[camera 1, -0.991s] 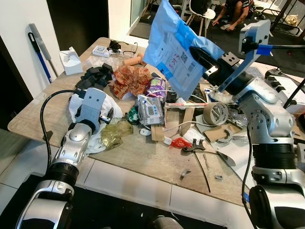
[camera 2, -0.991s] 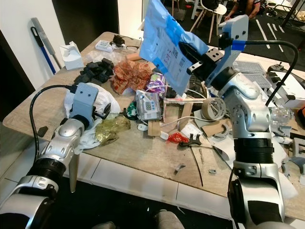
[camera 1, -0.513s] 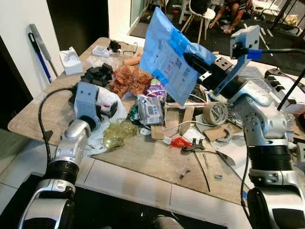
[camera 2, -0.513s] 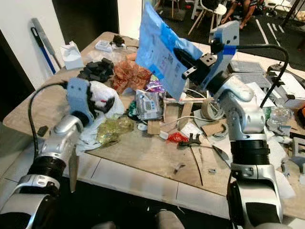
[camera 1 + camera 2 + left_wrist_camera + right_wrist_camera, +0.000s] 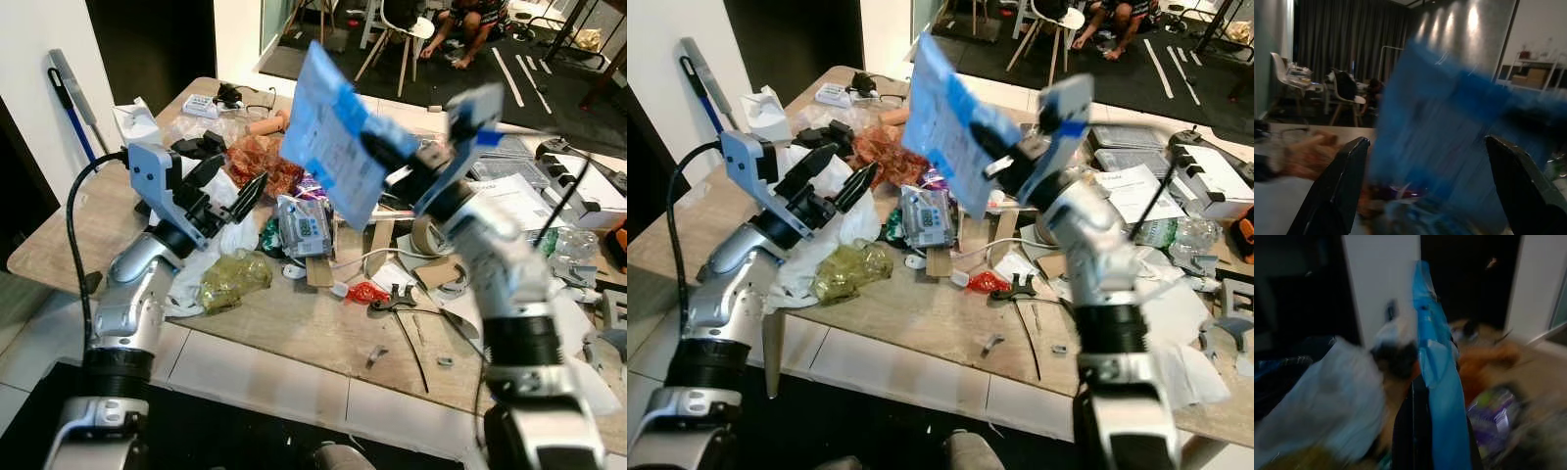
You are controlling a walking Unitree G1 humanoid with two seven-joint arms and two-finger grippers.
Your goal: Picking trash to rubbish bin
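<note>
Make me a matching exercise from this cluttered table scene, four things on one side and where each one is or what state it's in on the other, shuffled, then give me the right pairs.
Things:
1. blue mailer bag
2. left gripper
3. tape roll
4. tissue box

Places or states:
A. lying on the table, below the right arm
B. held up in the air by the right gripper
C. at the table's far left corner
D. fingers open, raised above the white plastic bag

Pairs: 1-B, 2-D, 3-A, 4-C

Glossy blue plastic mailer bag, matt pale wooden table, crinkled white plastic bag.
</note>
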